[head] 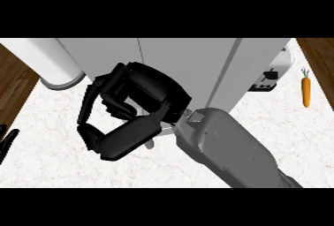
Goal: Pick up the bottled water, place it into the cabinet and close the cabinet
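Observation:
My right hand (127,132) is at the middle of the view, in front of the grey cabinet (189,57). Its fingers and thumb curl into a ring. The bottled water (152,144) shows only as a small pale grey piece sticking out under the thumb; the hand hides the rest. The cabinet's front has a vertical seam, and its right door panel (238,70) stands at an angle, swung out over the counter. The cabinet's inside is not visible. My left hand (6,141) rests at the left edge with straight fingers.
A white cylinder (49,62) stands at the back left beside the cabinet. A toaster (266,80) sits behind the angled door panel, and a carrot (305,92) lies at the far right. The white marble counter (52,163) ends at wooden floor on the left.

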{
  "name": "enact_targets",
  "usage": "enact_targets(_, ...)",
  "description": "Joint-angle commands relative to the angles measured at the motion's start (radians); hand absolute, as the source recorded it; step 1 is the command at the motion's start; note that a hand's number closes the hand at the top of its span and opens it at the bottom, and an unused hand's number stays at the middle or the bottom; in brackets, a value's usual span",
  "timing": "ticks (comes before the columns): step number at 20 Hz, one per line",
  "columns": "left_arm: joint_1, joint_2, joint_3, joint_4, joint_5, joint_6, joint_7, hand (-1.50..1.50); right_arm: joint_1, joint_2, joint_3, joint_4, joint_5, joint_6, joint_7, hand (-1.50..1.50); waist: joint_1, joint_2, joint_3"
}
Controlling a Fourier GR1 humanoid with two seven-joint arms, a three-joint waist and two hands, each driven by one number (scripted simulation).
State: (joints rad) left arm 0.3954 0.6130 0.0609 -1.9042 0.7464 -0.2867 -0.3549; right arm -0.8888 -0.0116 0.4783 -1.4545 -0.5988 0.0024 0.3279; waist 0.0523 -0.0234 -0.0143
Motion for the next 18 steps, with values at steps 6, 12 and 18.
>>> enact_targets(6,0.027,0.018,0.03,-0.061,0.027,0.01,0.044,-1.5,-0.018,-0.108,-0.139,0.2,0.132,-0.08,-0.105,1.5,-0.031,0.032,0.015)
enact_targets(12,0.05,-0.011,0.011,-0.095,0.008,0.015,0.037,-1.5,-0.057,-0.142,-0.204,0.271,0.134,-0.065,-0.149,-1.5,-0.027,0.033,0.014)
enact_targets(18,0.016,-0.006,0.008,-0.118,0.007,0.036,0.069,-1.5,-0.107,-0.144,-0.229,0.338,0.151,-0.058,-0.194,-1.5,-0.029,0.036,0.015)
